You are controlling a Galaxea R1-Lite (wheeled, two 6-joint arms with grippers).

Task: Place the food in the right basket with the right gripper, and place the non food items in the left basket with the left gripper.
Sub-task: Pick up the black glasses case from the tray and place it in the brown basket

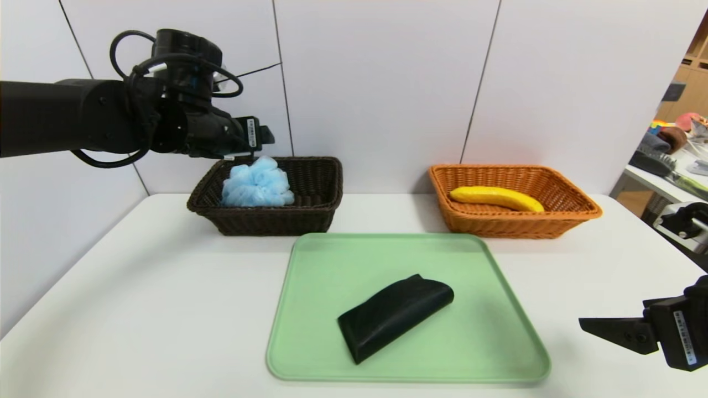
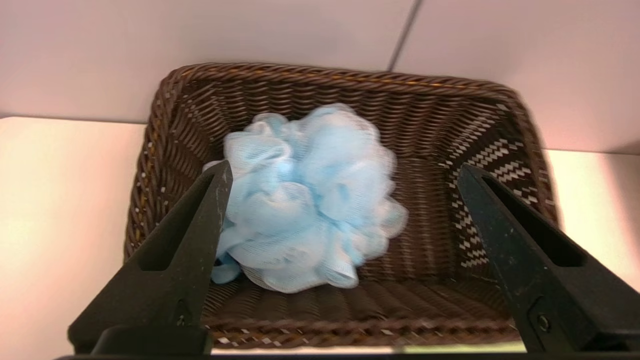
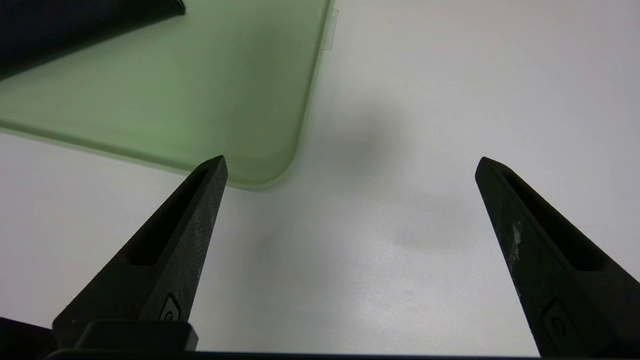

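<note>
Bath puff [image 2: 310, 200] in left basket [image 2: 350, 80] | left gripper [image 2: 345, 175] wide apart, empty | head view only: banana [image 1: 496, 198]

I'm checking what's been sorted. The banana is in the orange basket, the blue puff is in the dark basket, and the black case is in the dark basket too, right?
Not quite. The black case lies on the green tray, as the head view shows. The banana is in the orange basket, and the blue puff is in the dark basket.
</note>
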